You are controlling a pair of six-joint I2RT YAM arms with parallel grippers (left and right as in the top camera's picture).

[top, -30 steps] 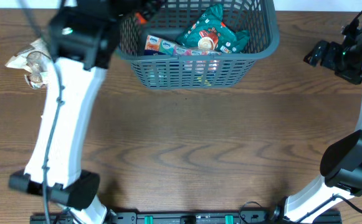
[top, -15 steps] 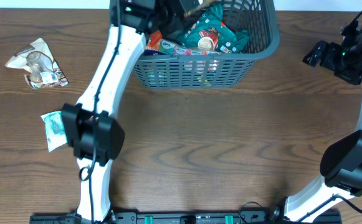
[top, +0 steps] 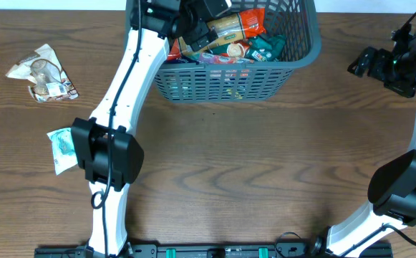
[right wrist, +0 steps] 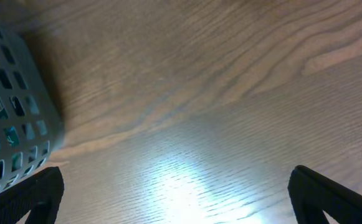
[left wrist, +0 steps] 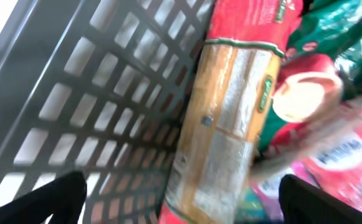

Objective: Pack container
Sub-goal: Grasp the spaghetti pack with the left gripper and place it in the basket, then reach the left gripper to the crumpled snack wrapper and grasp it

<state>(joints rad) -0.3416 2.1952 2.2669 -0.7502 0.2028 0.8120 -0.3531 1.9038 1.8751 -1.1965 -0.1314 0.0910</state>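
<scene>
The left pincer [left wrist: 190, 199] gapes wide and empty, with the red-and-yellow packet [left wrist: 230, 124] just beyond its tips, inside the container [left wrist: 75, 93]. It should lift straight up, keeping clear of the wall.

Brown wooden table [top: 265, 165], grey container [top: 222, 84] at far edge; crumpled clear packet [top: 41, 73], green-white packet [top: 63, 148] left

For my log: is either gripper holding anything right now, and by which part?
Nothing. The left gripper is open above the packet in the basket; the right gripper is open, empty.
</scene>
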